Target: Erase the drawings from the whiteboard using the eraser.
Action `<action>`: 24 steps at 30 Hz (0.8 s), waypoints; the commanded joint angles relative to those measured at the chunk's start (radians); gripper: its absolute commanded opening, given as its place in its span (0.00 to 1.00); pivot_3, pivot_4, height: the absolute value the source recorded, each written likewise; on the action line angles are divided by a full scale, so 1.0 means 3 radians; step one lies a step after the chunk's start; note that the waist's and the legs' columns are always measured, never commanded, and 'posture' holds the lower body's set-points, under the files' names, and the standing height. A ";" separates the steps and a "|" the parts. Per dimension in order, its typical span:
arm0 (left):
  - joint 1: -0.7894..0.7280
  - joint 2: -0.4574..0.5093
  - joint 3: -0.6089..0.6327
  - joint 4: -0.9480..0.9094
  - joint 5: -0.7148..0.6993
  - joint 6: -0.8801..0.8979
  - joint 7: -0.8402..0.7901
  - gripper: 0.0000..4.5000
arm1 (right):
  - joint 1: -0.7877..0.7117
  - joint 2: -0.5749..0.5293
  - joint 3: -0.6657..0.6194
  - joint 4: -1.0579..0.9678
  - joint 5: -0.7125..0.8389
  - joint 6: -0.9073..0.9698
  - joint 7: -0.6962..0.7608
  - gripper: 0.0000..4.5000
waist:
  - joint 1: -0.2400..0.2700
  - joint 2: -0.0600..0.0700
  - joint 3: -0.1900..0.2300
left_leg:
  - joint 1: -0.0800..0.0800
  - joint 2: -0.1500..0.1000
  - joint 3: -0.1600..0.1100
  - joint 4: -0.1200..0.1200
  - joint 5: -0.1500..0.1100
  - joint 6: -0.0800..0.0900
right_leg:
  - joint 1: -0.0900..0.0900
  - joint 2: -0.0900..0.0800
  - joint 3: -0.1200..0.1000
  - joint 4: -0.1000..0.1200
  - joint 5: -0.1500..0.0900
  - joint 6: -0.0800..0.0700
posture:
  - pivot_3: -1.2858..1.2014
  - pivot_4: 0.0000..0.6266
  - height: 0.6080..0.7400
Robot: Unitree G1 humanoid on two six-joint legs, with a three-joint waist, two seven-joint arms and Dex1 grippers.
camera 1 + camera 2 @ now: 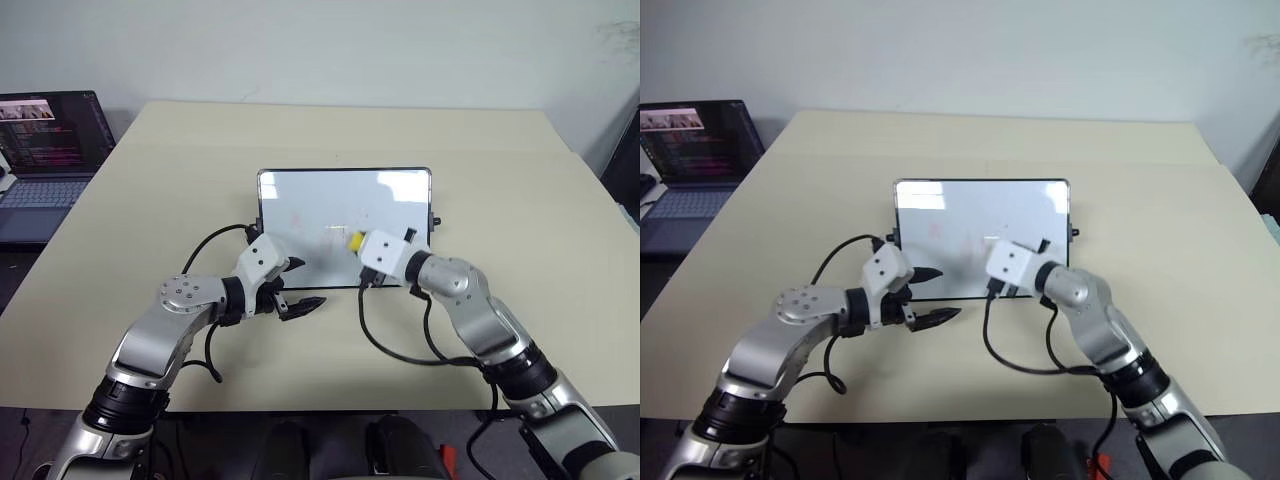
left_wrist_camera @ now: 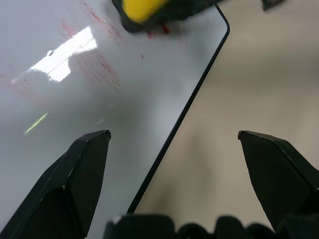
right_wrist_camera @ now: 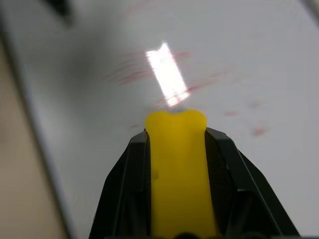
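Eraser [image 3: 177,174]: small yellow block clamped between the right gripper's [image 1: 357,243] two black fingers, its free end poking out past the fingertips, over the middle of the whiteboard [image 1: 300,195].
Eraser handling: looks light and stiff, probably with some give at the wiping face; the side grip across its width leaves the tip free, which suits wiping. Pressed too hard or at an angle, it could twist or slip between the fingers.
Whiteboard: lies flat on the tan table [image 1: 520,180], centre, long side facing the robot, thin black frame, small knob on the right short side.
Whiteboard handling: glossy, thin and likely light, so it may slide under a stroke; best steadied at the frame or near edge, not on the slick face.
Drawings [image 3: 132,74]: faint red streaks and specks across the board's middle, some just beyond the eraser tip; wiping is not finished.
Left gripper [image 1: 291,285]: fingers spread apart, holding nothing, straddling the board's near edge toward its left corner.
Laptop [image 1: 45,150]: far left, screen lit, well apart from the board.
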State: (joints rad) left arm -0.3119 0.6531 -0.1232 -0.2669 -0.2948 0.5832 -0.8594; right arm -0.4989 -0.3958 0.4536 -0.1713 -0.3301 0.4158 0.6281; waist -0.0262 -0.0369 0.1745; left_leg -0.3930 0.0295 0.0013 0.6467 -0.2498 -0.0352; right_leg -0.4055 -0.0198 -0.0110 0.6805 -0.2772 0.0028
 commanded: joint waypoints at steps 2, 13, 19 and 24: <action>-0.0004 -0.0011 0.0046 -0.0146 -0.0054 -0.0004 0.0010 1.00 | -0.0006 -0.0005 -0.0057 0.0066 -0.0106 0.0111 -0.0077 0.25 | -0.0006 0.0000 0.0000 | 0.0004 0.0003 0.0000 0.0000 0.0000 0.0000 | 0.0001 0.0001 0.0000 0.0002 0.0000 0.0000 | 0.52 0.24 1.00; -0.0036 -0.0027 0.0028 -0.0174 -0.0063 0.0046 0.0008 1.00 | -0.0123 -0.0038 -0.0211 0.0198 -0.0137 0.0171 -0.0215 0.25 | -0.0006 0.0000 0.0000 | 0.0009 0.0004 0.0002 0.0000 0.0007 -0.0003 | 0.0003 0.0003 0.0003 0.0003 0.0006 -0.0006 | 0.52 0.24 1.00; -0.0021 -0.0025 0.0036 -0.0162 -0.0062 0.0033 0.0004 1.00 | 0.0068 -0.0151 -0.0019 0.0062 -0.0164 0.0253 0.0101 0.25 | -0.0013 -0.0002 -0.0002 | 0.0011 0.0003 0.0002 0.0000 0.0007 -0.0002 | 0.0005 0.0003 0.0002 0.0003 -0.0002 0.0007 | 0.52 0.24 1.00; -0.0016 -0.0023 0.0036 -0.0152 -0.0059 0.0021 -0.0003 1.00 | -0.0119 -0.0044 -0.0187 0.0221 -0.0267 0.0137 -0.0279 0.25 | -0.0019 -0.0002 -0.0002 | 0.0024 0.0003 0.0004 0.0000 0.0010 0.0001 | 0.0011 0.0005 0.0005 0.0005 0.0002 0.0008 | 0.52 0.24 1.00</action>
State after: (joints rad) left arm -0.3125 0.6486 -0.1236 -0.2787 -0.3006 0.6031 -0.8606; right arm -0.5126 -0.4057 0.4491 -0.1486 -0.3732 0.4455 0.5954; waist -0.0318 -0.0374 0.1740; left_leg -0.3852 0.0305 0.0025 0.6467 -0.2464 -0.0343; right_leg -0.4021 -0.0183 -0.0092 0.6821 -0.2763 0.0049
